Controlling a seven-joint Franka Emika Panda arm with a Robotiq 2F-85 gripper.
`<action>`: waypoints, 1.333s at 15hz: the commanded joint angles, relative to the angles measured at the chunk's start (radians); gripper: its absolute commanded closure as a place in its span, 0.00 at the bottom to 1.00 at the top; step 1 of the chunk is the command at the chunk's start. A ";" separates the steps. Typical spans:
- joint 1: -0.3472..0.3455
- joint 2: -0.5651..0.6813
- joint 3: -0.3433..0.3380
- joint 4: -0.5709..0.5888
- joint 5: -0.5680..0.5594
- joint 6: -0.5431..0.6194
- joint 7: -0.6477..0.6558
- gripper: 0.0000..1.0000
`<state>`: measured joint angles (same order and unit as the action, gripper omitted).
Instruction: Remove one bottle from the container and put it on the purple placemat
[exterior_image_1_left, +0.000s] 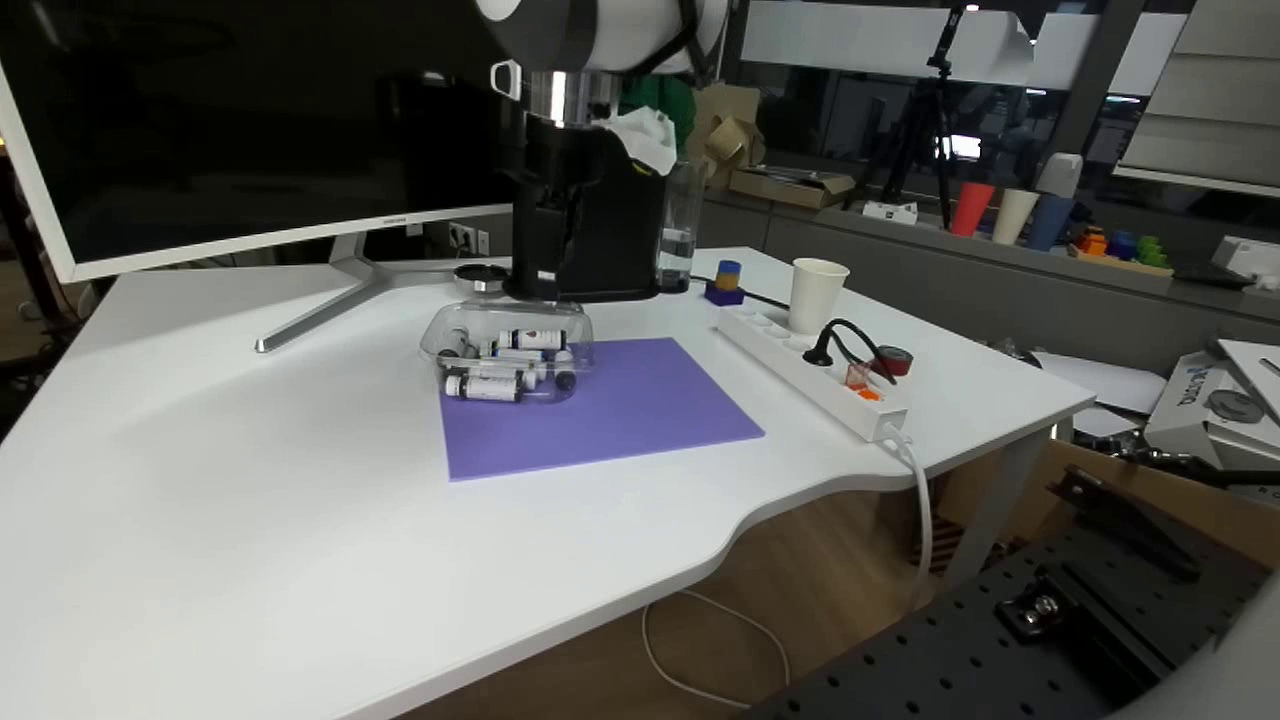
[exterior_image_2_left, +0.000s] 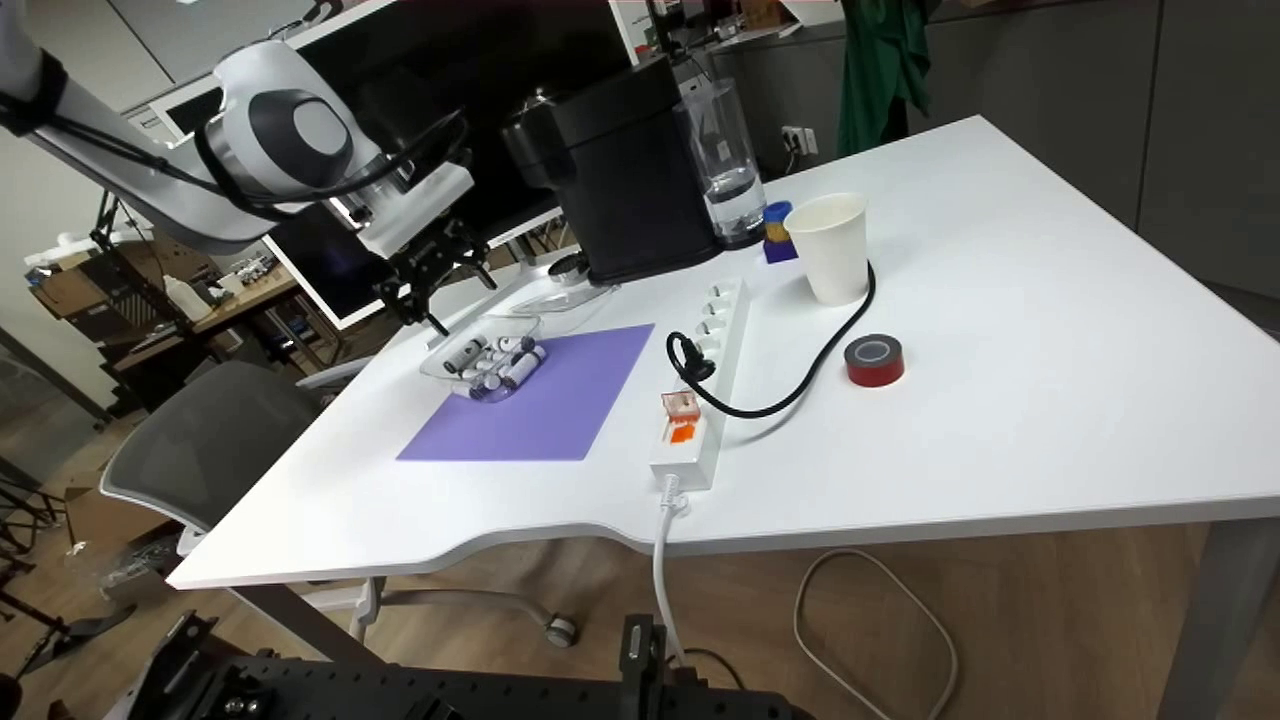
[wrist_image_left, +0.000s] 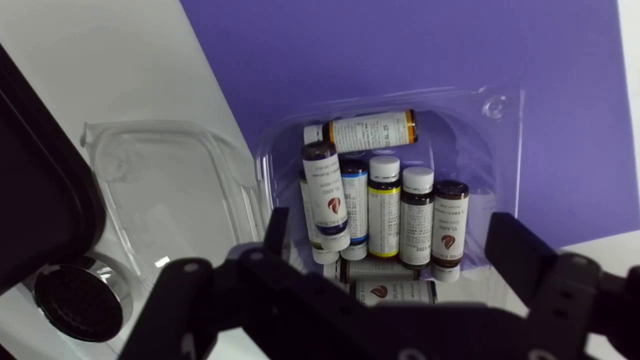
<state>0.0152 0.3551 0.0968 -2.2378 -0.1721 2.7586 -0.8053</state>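
Note:
The container is a clear plastic tub (wrist_image_left: 518, 145) with several small bottles lying in it. The bottles are dark glass with white labels and mostly white caps, such as a yellow-banded bottle (wrist_image_left: 384, 215) and a bottle (wrist_image_left: 325, 192) lying on top of others. In both exterior views the tub (exterior_image_1_left: 432, 335) (exterior_image_2_left: 432, 368) rests partly on the purple placemat (exterior_image_1_left: 640, 400) and partly on the white table. The placemat also shows in the wrist view (wrist_image_left: 380, 50). My gripper (wrist_image_left: 390, 230) is open and empty, above the tub with the bottles between its fingers; it also shows in an exterior view (exterior_image_2_left: 465, 303).
A clear lid (wrist_image_left: 165, 200) lies beside the tub. A black machine (exterior_image_2_left: 640, 180) and a round metal item (wrist_image_left: 80, 300) stand near it. A power strip (exterior_image_1_left: 800, 370), a white cup (exterior_image_1_left: 817, 295) and a red tape roll (exterior_image_2_left: 874, 362) are farther off. A monitor (exterior_image_1_left: 250, 120) stands behind.

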 joint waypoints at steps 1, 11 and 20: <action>-0.051 0.100 0.063 0.101 0.021 -0.012 -0.073 0.00; -0.095 0.217 0.107 0.178 0.026 -0.034 -0.111 0.00; -0.085 0.273 0.090 0.208 0.005 -0.020 -0.097 0.00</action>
<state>-0.0662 0.6055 0.1912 -2.0648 -0.1580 2.7497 -0.9005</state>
